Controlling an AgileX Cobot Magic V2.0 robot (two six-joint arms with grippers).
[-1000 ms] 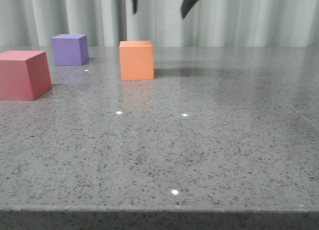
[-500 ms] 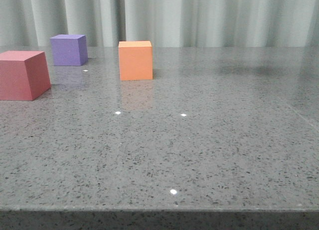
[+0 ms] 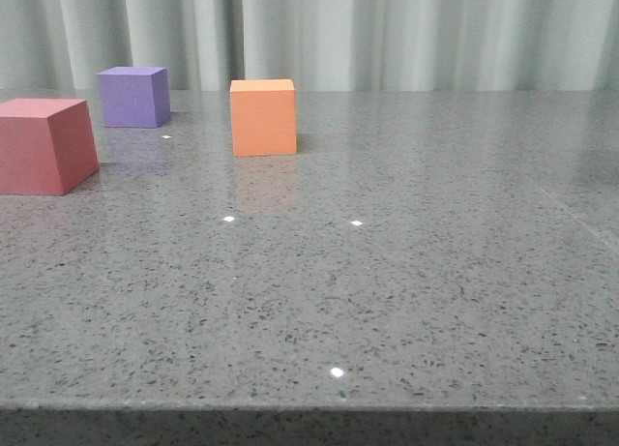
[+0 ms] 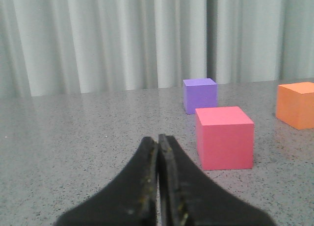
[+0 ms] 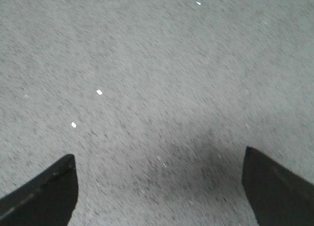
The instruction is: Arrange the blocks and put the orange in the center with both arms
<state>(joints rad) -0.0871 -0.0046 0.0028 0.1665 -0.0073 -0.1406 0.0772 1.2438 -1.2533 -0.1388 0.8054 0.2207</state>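
Note:
The orange cube [image 3: 264,116] stands on the grey table [image 3: 387,272] at the back, left of the middle. The purple cube [image 3: 133,96] is behind it to the left, and the pink-red cube [image 3: 44,144] is at the far left. No arm shows in the front view. In the left wrist view my left gripper [image 4: 158,139] is shut and empty, low over the table, with the pink-red cube [image 4: 224,137], purple cube [image 4: 199,94] and orange cube [image 4: 296,104] ahead of it. My right gripper [image 5: 159,160] is open wide over bare table.
Pale curtains [image 3: 387,30] hang behind the table's far edge. The table's front edge [image 3: 309,405] runs along the bottom of the front view. Small light spots [image 3: 337,372] reflect on the surface.
The right gripper's fingers, seen a second ago at the top of the front view above the orange cube, have left the view. Its shadow moved right and faded. The cubes have not moved.

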